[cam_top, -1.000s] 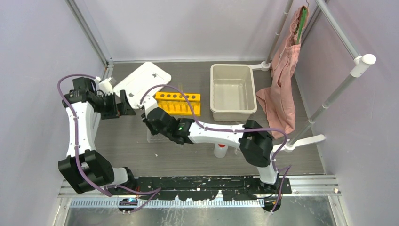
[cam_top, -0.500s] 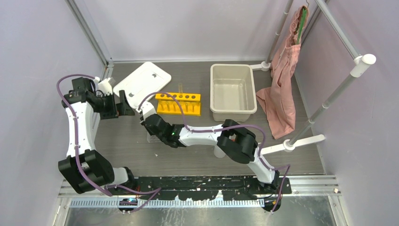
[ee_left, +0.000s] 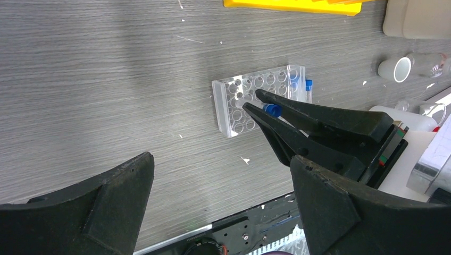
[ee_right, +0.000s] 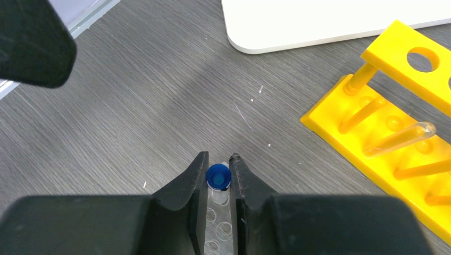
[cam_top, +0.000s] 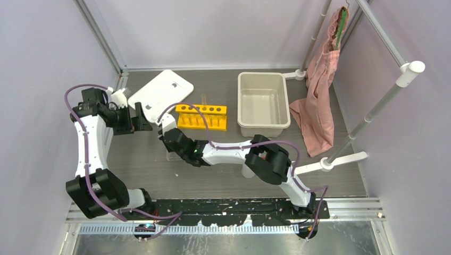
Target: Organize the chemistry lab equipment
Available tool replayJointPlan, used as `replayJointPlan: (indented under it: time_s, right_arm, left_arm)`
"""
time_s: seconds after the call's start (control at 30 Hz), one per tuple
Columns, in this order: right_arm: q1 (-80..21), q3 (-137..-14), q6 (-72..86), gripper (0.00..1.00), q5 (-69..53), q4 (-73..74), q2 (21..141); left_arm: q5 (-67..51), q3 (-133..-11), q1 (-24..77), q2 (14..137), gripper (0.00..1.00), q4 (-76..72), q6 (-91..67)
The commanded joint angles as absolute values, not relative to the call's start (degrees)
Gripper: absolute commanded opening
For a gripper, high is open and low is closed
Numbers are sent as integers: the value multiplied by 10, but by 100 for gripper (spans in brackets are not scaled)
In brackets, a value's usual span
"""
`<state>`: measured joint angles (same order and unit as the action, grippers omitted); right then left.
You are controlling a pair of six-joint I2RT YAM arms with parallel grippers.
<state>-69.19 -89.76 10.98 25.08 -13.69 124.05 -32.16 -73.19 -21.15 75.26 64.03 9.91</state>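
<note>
My right gripper (ee_right: 218, 168) is shut on a small blue-capped vial (ee_right: 218, 176), held upright over the end row of holes in the clear tray (ee_right: 220, 226). Whether the vial sits in a hole I cannot tell. In the left wrist view the same vial (ee_left: 272, 110) shows between the right fingers (ee_left: 287, 106), and a second blue-capped vial (ee_left: 308, 85) lies just outside the tray (ee_left: 234, 109). The yellow rack (ee_right: 372, 133) holds two clear glass tubes. My left gripper (ee_left: 220, 162) hangs open and empty left of the tray (cam_top: 171, 155); from above it shows beside the lid (cam_top: 141, 114).
A white lid (cam_top: 159, 91) lies behind the rack (cam_top: 202, 117), and a beige bin (cam_top: 263, 103) stands to its right. A tiny white cup (ee_left: 396, 69), a glass beaker (ee_left: 428, 62) and the white squeeze bottle (ee_left: 407, 118) are near the right arm. Pink cloth (cam_top: 316, 106) hangs at the far right.
The right arm has lowered the vial towards the tray, its elbow folding in. The left arm has not moved.
</note>
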Motion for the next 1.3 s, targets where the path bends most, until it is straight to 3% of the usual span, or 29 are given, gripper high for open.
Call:
replayJointPlan:
  time_s: [0.0, 0.87, 0.97, 1.1, 1.27]
  right_arm:
    - [-680, -909, 144, 1, 235, -154, 1239]
    - [-677, -918, 128, 1, 205, -117, 1270]
    - [-677, -917, 127, 8, 205, -111, 1269]
    - [-681, -909, 127, 34, 210, -110, 1246]
    - [-683, -901, 153, 49, 223, -85, 1189]
  left_arm:
    - [-336, -722, -218, 745, 100, 621, 108]
    - [-328, -723, -221, 746, 100, 614, 106]
    - [-329, -724, -222, 746, 100, 614, 107]
    - [-330, -725, -223, 747, 100, 613, 106]
    - [-335, -728, -223, 750, 100, 615, 101]
